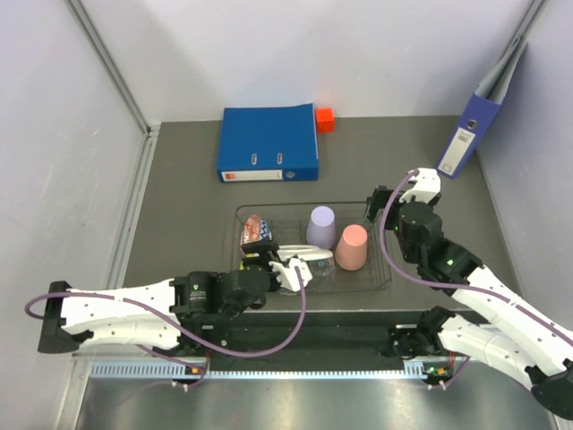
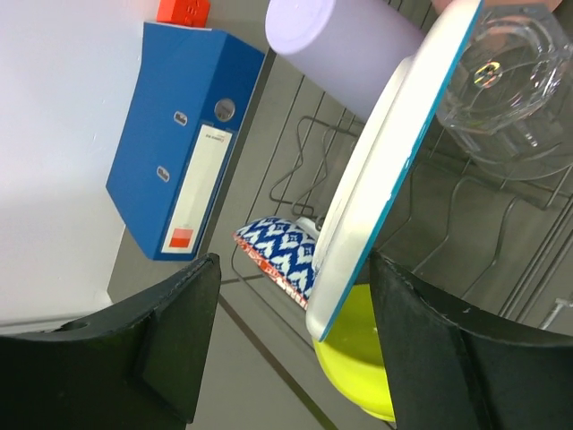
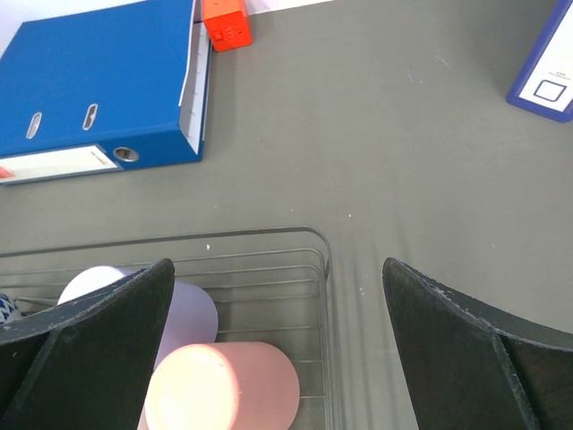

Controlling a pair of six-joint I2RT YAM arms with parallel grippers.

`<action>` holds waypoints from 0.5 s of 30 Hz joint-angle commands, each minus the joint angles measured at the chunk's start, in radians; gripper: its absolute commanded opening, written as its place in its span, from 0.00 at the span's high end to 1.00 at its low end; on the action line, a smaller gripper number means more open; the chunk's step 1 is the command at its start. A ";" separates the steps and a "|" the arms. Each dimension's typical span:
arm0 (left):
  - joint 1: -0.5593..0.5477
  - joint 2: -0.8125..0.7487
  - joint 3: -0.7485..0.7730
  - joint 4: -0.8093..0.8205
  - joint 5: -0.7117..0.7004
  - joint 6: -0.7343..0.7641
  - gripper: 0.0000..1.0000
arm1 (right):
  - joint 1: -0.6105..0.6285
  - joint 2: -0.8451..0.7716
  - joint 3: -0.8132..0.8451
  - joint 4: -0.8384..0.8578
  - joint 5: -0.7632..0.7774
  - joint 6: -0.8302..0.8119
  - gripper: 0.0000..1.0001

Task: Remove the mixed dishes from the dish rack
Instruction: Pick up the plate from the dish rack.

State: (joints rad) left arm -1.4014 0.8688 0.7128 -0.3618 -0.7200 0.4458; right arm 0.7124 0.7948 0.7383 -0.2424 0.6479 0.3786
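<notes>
By my reckoning the unloading has barely begun: the dish rack [image 1: 286, 208], in the lower middle of the overhead view, holds every dish. My left jaws stand wide on either side of the white plate [image 2: 385, 179], which stands on edge in the rack's left half, and neither finger presses it yet. Just under the plate's rim lies the lime bowl [image 2: 358, 358]. The patterned bowl [image 2: 277, 255] is to its left, the lilac cup [image 2: 340, 45] is behind it, and the clear tumbler [image 2: 510, 90] sits at the upper right of my left wrist view. The pink cup [image 3: 224, 385] stands mouth down beside the lilac one. My right jaws hang wide and empty above the rack's upper right corner. Next I should probably close on the plate's edge and lift it straight up, clear of the wires and the bowl.
</notes>
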 commanded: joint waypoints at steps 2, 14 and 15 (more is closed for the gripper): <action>0.007 -0.005 -0.024 0.096 0.045 0.010 0.29 | -0.001 0.012 -0.007 0.055 -0.004 0.009 0.00; 0.018 0.009 -0.104 0.225 0.071 0.001 0.48 | -0.001 0.030 0.001 0.057 -0.017 0.017 0.00; 0.018 0.010 -0.104 0.233 0.073 0.002 0.52 | -0.001 0.032 0.001 0.057 -0.019 0.017 0.01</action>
State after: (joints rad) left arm -1.3884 0.8783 0.6125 -0.2375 -0.6643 0.4477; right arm 0.7124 0.8257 0.7326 -0.2245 0.6334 0.3866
